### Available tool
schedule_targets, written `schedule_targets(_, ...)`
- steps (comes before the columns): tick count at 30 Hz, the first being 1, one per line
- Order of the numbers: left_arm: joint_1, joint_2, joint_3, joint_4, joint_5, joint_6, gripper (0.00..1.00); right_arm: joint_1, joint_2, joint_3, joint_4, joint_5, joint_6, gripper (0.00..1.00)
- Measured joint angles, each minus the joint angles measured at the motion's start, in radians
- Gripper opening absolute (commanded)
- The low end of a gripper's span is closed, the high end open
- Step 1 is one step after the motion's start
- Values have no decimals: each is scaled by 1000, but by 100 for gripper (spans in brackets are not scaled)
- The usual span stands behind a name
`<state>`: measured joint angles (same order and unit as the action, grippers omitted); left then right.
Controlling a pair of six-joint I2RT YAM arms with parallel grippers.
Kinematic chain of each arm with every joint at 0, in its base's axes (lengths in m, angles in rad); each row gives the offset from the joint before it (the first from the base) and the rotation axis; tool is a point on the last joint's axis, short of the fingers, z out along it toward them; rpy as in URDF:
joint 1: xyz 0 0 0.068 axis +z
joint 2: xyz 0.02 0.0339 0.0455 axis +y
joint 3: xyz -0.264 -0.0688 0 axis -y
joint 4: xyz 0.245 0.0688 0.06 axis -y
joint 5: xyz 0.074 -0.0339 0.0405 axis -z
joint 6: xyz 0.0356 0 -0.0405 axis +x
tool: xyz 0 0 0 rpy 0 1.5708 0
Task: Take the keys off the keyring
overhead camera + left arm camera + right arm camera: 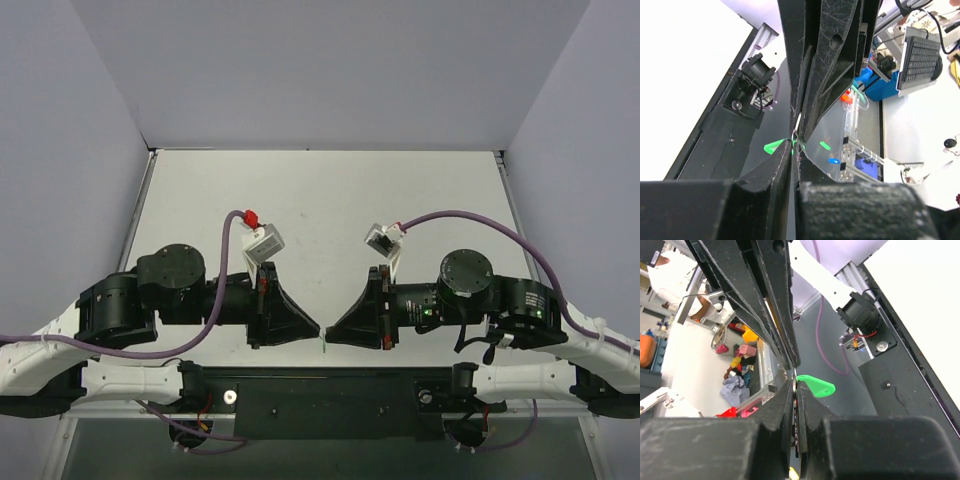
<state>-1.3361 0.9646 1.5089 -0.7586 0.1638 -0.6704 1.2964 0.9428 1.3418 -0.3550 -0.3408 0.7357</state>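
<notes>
My two grippers meet tip to tip high above the table's near edge, the left gripper (318, 331) from the left and the right gripper (329, 335) from the right. The green keyring (324, 346) hangs as a speck below the tips. In the left wrist view the left gripper (794, 145) is shut, with the keyring (774, 147) sticking out beside its tip and a thin silver loop (794, 134) above. In the right wrist view the right gripper (794, 380) is shut on a thin silver metal sliver, seemingly the key (794, 374), with the keyring (816, 385) beside it.
The white table (320, 200) stretches beyond the grippers, with grey walls on three sides. The black mounting plate (330, 395) with both arm bases lies right below the tips. Purple cables (470, 218) arch over the arms.
</notes>
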Motion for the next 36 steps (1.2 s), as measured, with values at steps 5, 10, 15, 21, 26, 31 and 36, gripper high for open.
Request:
schedule_targets(5,-4,-90,-92,72,-53,-43,41,-6,-24,-34,-6,67,5,0)
schedule_targets(10,-5,-152,-141,174,-113,-77,52,-7,-43,-55,7,109,16,0)
schedule_targets(15,-5,-218,-246,303,-172,-115,53,-7,-63,-87,53,140,35,0)
schedule_targets(21,-5,-259,-365,431,-255,-158,52,-7,-80,-129,124,181,72,0)
schedule_targets(26,-7,-254,-409,509,-298,-183,49,-7,-83,-132,182,198,91,0)
schedule_targets(31,-13,-231,-416,571,-314,-192,45,-7,-83,-132,209,204,102,0)
schedule_targets(36,-18,-209,-420,607,-314,-197,42,-7,-87,-132,223,210,103,0)
